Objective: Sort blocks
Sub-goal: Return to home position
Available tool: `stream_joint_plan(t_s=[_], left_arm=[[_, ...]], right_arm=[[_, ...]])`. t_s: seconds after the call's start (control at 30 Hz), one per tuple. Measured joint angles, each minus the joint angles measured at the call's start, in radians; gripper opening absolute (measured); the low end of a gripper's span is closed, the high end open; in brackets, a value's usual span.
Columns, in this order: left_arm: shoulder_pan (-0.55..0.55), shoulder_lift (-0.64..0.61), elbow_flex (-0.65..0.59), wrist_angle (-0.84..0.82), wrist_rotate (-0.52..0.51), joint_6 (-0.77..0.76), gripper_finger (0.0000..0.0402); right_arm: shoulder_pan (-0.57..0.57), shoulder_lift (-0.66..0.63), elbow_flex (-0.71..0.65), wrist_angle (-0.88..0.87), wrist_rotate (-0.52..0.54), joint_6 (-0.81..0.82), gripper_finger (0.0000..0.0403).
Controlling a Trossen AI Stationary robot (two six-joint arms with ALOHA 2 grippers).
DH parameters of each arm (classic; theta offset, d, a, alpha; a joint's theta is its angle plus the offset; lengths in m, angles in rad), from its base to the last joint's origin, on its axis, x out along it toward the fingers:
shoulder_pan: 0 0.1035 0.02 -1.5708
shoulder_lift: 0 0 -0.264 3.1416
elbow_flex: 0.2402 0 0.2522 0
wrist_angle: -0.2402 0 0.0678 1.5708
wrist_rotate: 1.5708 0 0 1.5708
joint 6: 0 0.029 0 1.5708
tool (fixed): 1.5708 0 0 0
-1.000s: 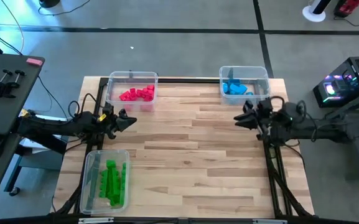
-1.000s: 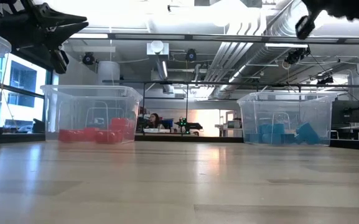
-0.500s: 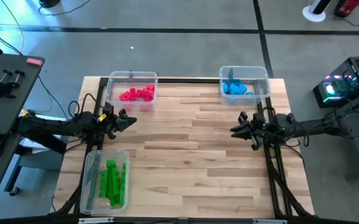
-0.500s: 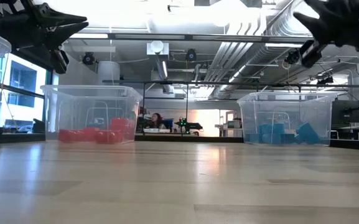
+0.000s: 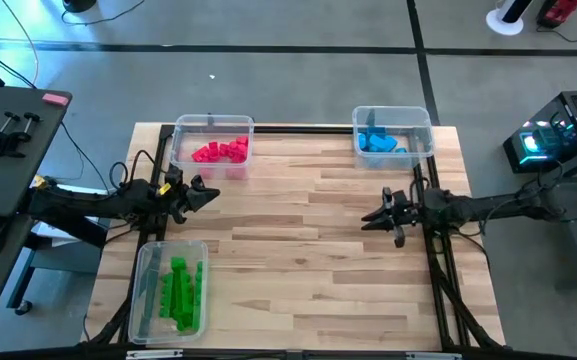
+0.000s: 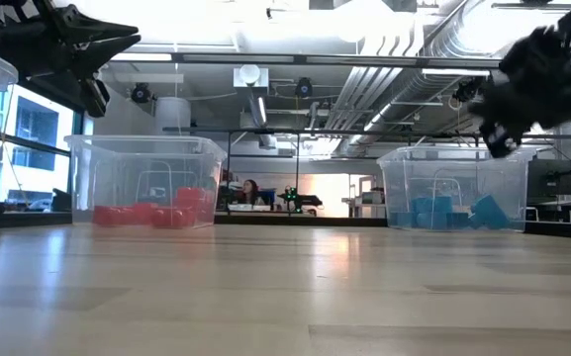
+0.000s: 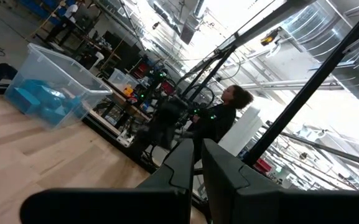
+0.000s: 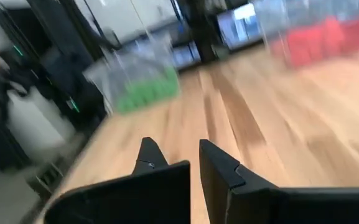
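Separate bins (image 5: 213, 120) hold red blocks (image 5: 220, 151), blue blocks (image 5: 380, 142), green blocks (image 5: 181, 290) (left claw (image 5: 212, 193), right claw (image 5: 367, 220) closed).

One counter (image 5: 308, 260) carries three clear bins: the red bin (image 5: 186, 150), the blue bin (image 5: 418, 135) and the green bin (image 5: 148, 290). The blocks come in three colours, one colour to a bin: red blocks (image 5: 220, 151), blue blocks (image 5: 378, 142) and green blocks (image 5: 182, 290). Each heap is packed too tightly to count its pieces. There are two arms with one end effector each: the left end effector (image 5: 208, 195) and the right end effector (image 5: 368, 220). More than one person (image 6: 242, 191) shows in the room behind.
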Motion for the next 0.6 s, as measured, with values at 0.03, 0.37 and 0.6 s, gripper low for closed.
stream_joint_plan(t_s=[0.03,0.37,0.6], left_arm=[[0.0,0.0,0.0,0.0,0.0,0.0,0.0019],[0.0,0.001,0.0,0.0,0.0,0.0,0.0019],[0.0,-0.013,0.0,-0.005,0.0,0.0,0.0019]], right_arm=[[0.0,0.001,0.0,-0.04,0.001,-0.006,0.0],[0.0,0.011,0.002,-0.236,0.015,-0.001,0.0],[0.0,-0.012,0.002,-0.237,0.015,-0.003,0.0]])
